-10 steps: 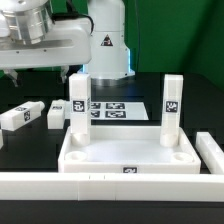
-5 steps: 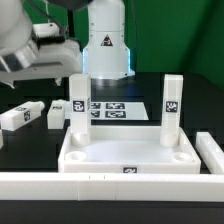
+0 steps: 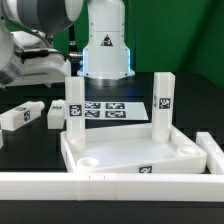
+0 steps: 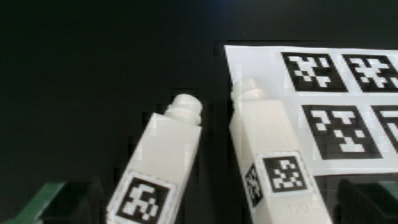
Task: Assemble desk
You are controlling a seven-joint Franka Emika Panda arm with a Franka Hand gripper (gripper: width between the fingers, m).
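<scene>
The white desk top (image 3: 125, 152) lies in the middle of the table, with two white legs standing in its far corner sockets, one towards the exterior view's left (image 3: 74, 110) and one towards its right (image 3: 161, 104). Two loose legs (image 3: 20, 116) (image 3: 55, 113) lie on the black table to the left. In the wrist view both lie side by side (image 4: 164, 170) (image 4: 267, 160) below my gripper (image 4: 205, 205). Its dark fingertips (image 4: 39, 200) sit wide apart at the frame's corners, open and empty. In the exterior view only the arm (image 3: 35, 65) shows at upper left.
The marker board (image 3: 108, 110) lies behind the desk top and shows beside the loose legs in the wrist view (image 4: 338, 90). A low white border wall (image 3: 40, 184) runs along the front and the right side (image 3: 212, 150). The robot base (image 3: 105, 45) stands at the back.
The desk top with its two upright legs has turned and shifted a little on the table. The arm has swung further to the exterior view's left and lower.
</scene>
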